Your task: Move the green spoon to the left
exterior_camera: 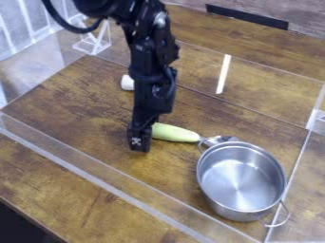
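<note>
The green spoon [176, 134] lies flat on the wooden table, its yellow-green handle pointing left and its silver head [210, 143] touching the pot's rim. My gripper [140, 139] points straight down at the handle's left end, low against the table. Its black fingers [139, 137] cover the handle's tip. The jaws look open, and I cannot tell whether they touch the spoon.
A round steel pot [238, 181] stands at the lower right, right of the spoon. A white mushroom toy [131, 83] shows partly behind the arm. Clear acrylic walls [76, 163] fence the work area, and a white stick [223, 73] leans at the back.
</note>
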